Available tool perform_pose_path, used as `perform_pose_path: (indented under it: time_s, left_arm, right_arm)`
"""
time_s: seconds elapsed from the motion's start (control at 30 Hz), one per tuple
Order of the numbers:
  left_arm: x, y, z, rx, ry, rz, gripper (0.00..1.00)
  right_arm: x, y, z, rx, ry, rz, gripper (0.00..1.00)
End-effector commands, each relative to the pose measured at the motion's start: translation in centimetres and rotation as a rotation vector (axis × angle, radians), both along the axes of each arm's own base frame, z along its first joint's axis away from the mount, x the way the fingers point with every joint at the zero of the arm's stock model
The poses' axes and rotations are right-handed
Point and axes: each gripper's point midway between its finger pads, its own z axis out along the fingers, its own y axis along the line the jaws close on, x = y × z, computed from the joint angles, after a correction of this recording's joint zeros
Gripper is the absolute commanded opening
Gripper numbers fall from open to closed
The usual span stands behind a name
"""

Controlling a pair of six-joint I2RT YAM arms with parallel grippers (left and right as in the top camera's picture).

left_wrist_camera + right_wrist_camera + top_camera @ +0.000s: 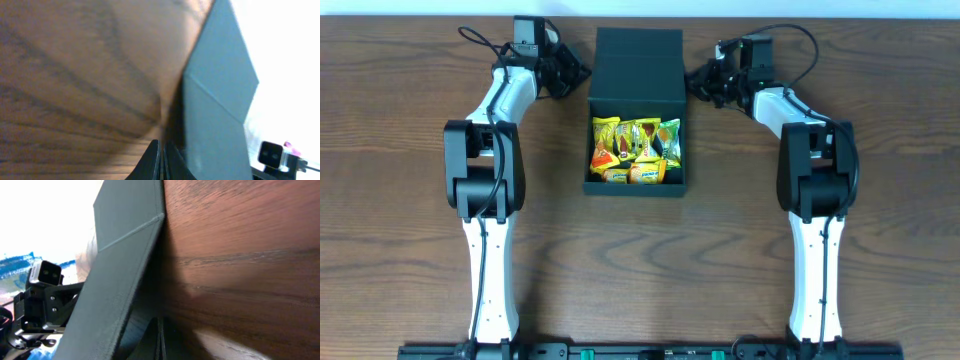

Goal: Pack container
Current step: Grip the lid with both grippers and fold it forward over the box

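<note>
No legible text or numbers, only unreadably small print on the snack packets [635, 150] in the container [638, 60], between left gripper [576, 72] and right gripper [704, 82].

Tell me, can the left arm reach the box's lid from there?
Probably yes: the left gripper sits right beside the open lid of the container, with nothing visible between them.

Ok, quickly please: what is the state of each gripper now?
Left gripper: jaws closed, holding nothing, beside the container.
Right gripper: jaws closed, holding nothing, beside the container.
</note>
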Motion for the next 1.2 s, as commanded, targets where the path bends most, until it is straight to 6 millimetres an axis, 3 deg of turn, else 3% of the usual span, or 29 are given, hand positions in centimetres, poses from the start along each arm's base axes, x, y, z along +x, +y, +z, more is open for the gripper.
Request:
perform_pose_path:
  time_s: [0.0, 0.5, 0.67, 0.9, 1.17]
  left_arm:
    - [0.1, -0.5, -0.9, -0.029, 0.006, -0.014, 0.06]
    - [1.0, -1.8, 1.3, -0.107, -0.099, -0.09, 0.06]
    - [0.8, -2.8, 2.6, -0.161, -0.151, -0.164, 0.06]
    - [0.6, -2.3, 5.6, -0.282, -0.252, -0.268, 0.06]
    - [0.1, -2.1, 9.0, -0.373, -0.4, -0.402, 0.06]
  right_arm:
    - [-0.4, 2.0, -0.1, 0.028, 0.005, 0.028, 0.02]
    - [0.3, 2.8, 2.5, 0.094, -0.113, 0.081, 0.02]
    - [0.1, 3.2, 4.6, 0.151, -0.213, 0.162, 0.02]
    - [-0.5, 2.3, 6.9, 0.22, -0.303, 0.25, 0.02]
    - [-2.0, 3.0, 10.6, 0.297, -0.469, 0.397, 0.02]
